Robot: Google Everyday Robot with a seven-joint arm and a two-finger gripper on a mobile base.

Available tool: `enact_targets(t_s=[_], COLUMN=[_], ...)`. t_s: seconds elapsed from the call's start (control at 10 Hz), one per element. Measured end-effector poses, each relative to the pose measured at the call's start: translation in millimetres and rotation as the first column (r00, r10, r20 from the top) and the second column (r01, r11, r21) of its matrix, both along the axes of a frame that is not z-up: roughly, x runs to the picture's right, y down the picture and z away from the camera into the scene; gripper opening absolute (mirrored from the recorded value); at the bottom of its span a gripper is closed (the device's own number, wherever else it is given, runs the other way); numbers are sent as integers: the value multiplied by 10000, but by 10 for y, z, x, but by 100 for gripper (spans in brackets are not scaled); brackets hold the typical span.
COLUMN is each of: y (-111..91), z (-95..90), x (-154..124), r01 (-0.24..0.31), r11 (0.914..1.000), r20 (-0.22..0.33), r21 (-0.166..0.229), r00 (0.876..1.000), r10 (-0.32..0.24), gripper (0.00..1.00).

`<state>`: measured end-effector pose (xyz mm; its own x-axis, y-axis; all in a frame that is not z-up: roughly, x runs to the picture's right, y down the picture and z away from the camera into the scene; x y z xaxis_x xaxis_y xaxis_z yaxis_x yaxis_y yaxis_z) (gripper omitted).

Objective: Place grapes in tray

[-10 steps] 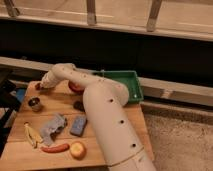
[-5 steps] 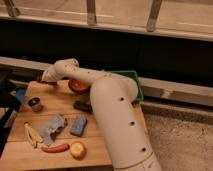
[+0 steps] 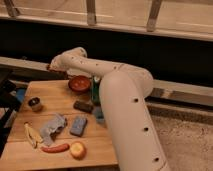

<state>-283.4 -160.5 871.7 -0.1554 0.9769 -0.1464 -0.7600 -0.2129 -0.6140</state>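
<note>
My gripper (image 3: 52, 67) is at the end of the white arm, raised above the back left corner of the wooden table. A small dark reddish lump, the grapes (image 3: 56, 71), hangs at its tip, so it is shut on them. The green tray (image 3: 95, 89) stands at the back right of the table. The arm hides most of it and only a narrow strip of its left side shows. The gripper is to the left of the tray, with the round red-brown bowl (image 3: 79, 83) between them.
On the table lie a small dark cup (image 3: 34, 103), a dark brown block (image 3: 83, 106), a blue sponge (image 3: 78, 125), a grey cloth (image 3: 52, 128), a banana (image 3: 31, 135), a red chili (image 3: 55, 148) and an orange fruit (image 3: 77, 150). A dark ledge and railing run behind.
The gripper has risen from the table's left side and moved right and back toward the bowl, carrying the grapes. The spot where they lay is now bare.
</note>
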Motion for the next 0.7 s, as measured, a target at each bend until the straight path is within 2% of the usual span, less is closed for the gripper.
enact_targets(t_s=[0.2,0.3,0.5,0.7], y=[-297,-381,-398,-293], z=[-177,-242,-329,-377], x=[312,491,835,1213], r01=[-142,-243,-530,-943], r11=[9986,9973,9951,9932], r20=[-611,-924,-1520,-2145], r21=[510,698,831,676], r00=[9980,9953,9862,9709], r10=[173,307,652,1068], gripper=[0,0,0,0])
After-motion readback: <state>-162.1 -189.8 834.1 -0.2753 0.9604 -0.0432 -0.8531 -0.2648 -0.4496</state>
